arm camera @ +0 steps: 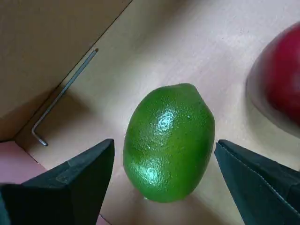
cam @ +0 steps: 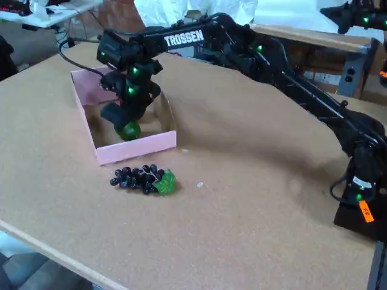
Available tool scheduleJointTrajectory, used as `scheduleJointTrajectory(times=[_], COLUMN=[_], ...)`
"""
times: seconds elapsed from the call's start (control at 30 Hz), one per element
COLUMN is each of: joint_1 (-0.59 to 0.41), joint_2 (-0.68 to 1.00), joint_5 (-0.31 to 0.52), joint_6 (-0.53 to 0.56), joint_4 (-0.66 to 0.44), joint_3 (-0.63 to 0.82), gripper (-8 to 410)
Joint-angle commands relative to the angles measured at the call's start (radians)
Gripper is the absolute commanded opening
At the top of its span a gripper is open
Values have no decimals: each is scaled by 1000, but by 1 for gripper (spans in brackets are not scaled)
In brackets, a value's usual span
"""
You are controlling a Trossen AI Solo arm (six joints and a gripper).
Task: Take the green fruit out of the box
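Note:
The green fruit [arm camera: 168, 143] is a glossy lime-like oval lying on the tan floor of the box [arm camera: 197, 42]. In the wrist view my gripper [arm camera: 165, 143] is open, with one dark finger on each side of the fruit. The left finger stands a small gap away and the right finger is almost touching. In the fixed view the gripper [cam: 124, 119] reaches down into the near end of the pink box [cam: 138, 147], with the green fruit [cam: 129, 130] showing just under it.
A red apple [arm camera: 281, 79] lies in the box to the right of the fruit in the wrist view. A metal hex key [arm camera: 65, 93] rests by the box's wall. A dark grape bunch with a green leaf [cam: 142, 178] lies on the table in front of the box.

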Motion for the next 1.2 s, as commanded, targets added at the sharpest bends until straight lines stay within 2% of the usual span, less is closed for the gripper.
scheduleJointTrajectory(times=[0.0,0.13,0.93,1.17], joint_1=[0,-1,-6,-6], joint_2=[14,34,32,32], joint_5=[-10,-47,-43,-43], joint_6=[9,22,23,24], joint_4=[9,12,11,4], joint_3=[0,0,9,9], gripper=[298,298,296,247])
